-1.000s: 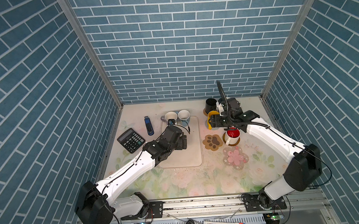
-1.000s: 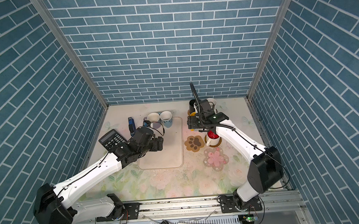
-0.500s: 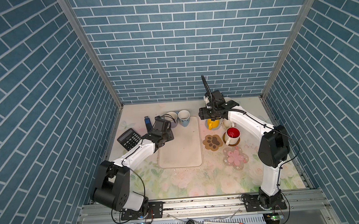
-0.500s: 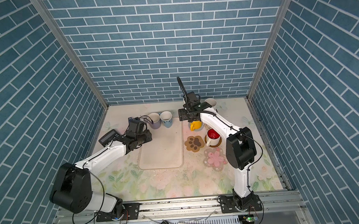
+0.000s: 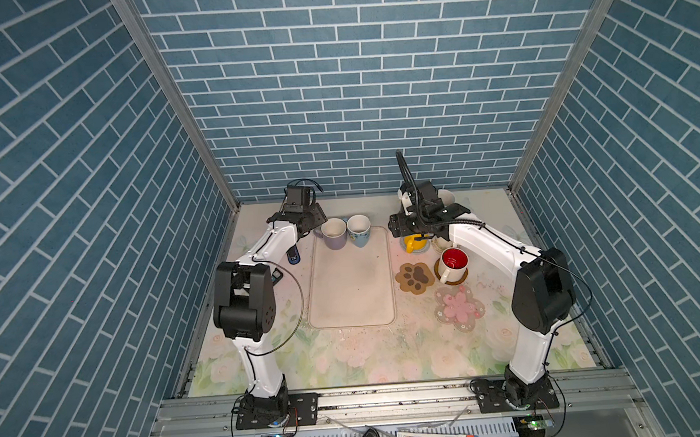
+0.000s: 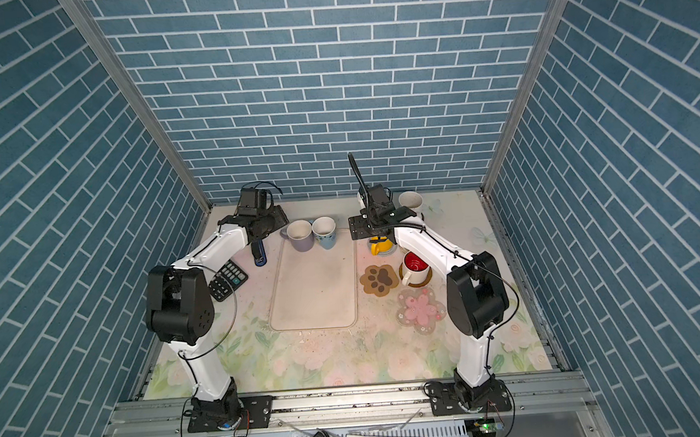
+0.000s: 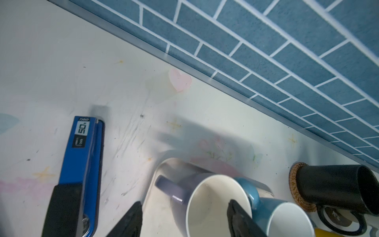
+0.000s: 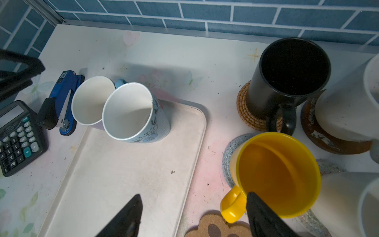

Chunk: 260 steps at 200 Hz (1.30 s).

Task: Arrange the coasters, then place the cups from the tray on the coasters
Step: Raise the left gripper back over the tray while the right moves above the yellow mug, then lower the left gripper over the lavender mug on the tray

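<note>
Two mugs stand at the far end of the beige tray [image 5: 350, 286] in both top views: the lavender mug [image 5: 334, 234] and, touching it, the light blue mug [image 5: 359, 229]. The left gripper [image 7: 184, 203] hangs over the lavender mug with its jaws spread. One finger [image 7: 238, 217] shows in front of the mug's mouth and the other beside its handle, pinching nothing in the wrist view. Off the tray's left edge lie a blue stapler [image 5: 294, 256] and a calculator [image 6: 227, 279].

Right of the tray, the right gripper [image 8: 194, 199] hovers just beside the yellow mug [image 8: 276, 176], jaws wide apart and empty. That mug stands on the pale blue knit coaster [image 8: 228, 156]. Behind it, the black mug [image 8: 287, 78] stands on the woven tan coaster [image 8: 244, 110], and a white mug [image 8: 344, 115] on a brown disc coaster [image 8: 332, 143].

Nearer the arms' bases, the red-inside white mug [image 5: 454, 261] sits on another brown disc [image 5: 454, 280]. The paw-shaped coaster [image 5: 415, 278] and pink flower coaster [image 5: 458, 307] lie flat on the floral tabletop [image 5: 348, 357], near each other
</note>
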Available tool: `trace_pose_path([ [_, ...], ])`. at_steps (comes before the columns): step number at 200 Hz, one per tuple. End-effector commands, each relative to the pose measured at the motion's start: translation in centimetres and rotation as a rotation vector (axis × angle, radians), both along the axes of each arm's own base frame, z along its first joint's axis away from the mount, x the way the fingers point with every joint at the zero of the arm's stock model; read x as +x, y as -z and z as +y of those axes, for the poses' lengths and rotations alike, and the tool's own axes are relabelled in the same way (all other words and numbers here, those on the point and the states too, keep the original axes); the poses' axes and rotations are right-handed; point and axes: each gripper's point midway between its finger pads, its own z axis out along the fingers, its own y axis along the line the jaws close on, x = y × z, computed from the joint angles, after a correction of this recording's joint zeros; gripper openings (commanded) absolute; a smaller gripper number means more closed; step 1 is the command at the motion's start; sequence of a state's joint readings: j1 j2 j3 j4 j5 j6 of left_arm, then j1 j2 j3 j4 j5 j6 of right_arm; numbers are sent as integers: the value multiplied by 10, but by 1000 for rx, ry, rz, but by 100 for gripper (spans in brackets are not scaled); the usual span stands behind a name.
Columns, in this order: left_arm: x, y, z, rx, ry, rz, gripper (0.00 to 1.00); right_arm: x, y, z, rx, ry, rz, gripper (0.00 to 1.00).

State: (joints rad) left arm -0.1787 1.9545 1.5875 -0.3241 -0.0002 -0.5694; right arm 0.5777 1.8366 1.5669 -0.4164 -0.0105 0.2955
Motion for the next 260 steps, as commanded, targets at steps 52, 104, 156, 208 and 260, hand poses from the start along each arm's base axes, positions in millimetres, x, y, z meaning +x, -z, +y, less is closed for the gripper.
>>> trace_pose_path([
  [52, 13, 50, 15, 56, -11, 193, 64, 2, -31, -10, 11, -4, -117, 81],
  [104, 13, 66, 17, 36, 6, 238, 41, -3, -27, -13, 7, 5, -101, 81],
  [156, -5, 72, 13, -1, 14, 242, 30, -10, -29, -19, 14, 18, -96, 81],
  [208, -36, 79, 7, -34, 16, 245, 28, -23, -35, -25, 38, 30, -95, 81],
  [260, -73, 73, -16, -17, 54, 218, 27, -43, -23, -26, 67, 3, -30, 81],
])
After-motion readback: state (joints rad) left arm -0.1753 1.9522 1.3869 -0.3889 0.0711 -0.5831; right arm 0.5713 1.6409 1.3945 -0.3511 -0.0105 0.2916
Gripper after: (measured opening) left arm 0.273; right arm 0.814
